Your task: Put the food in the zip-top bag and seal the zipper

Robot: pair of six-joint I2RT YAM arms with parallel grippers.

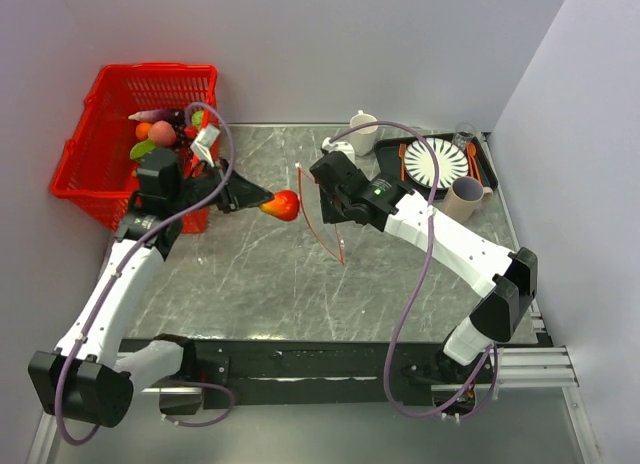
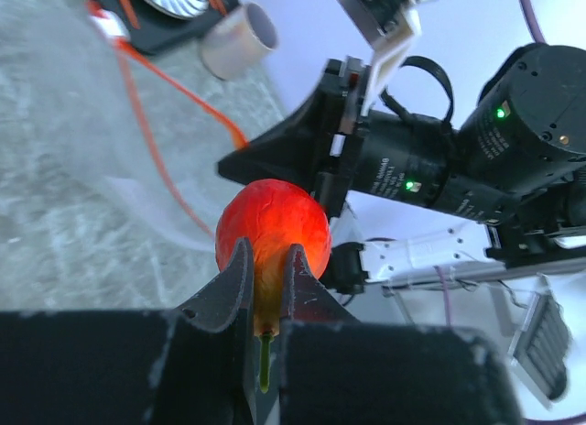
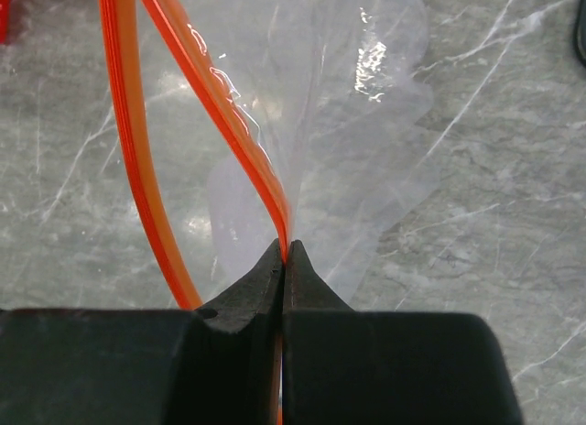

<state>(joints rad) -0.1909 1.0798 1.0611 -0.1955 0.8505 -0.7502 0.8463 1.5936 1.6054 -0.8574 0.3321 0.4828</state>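
My left gripper point(image 1: 268, 200) is shut on a red-orange toy fruit point(image 1: 283, 205) with a green stem and holds it above the table, just left of the bag's mouth. In the left wrist view the fruit point(image 2: 273, 228) sits between the fingers. My right gripper point(image 1: 322, 206) is shut on one lip of the zipper point(image 3: 231, 114) and holds the clear zip-top bag point(image 3: 348, 123) up. The two red-orange strips are spread apart, so the mouth gapes toward the fruit. In the top view the zipper point(image 1: 318, 224) shows as a thin red loop.
A red mesh basket point(image 1: 100, 159) with several toy foods stands at the back left. A black tray point(image 1: 392, 164) with a striped plate point(image 1: 435, 162), orange cutlery, a glass and a beige cup point(image 1: 465, 196) is at the back right. A white mug point(image 1: 363, 131) stands behind.
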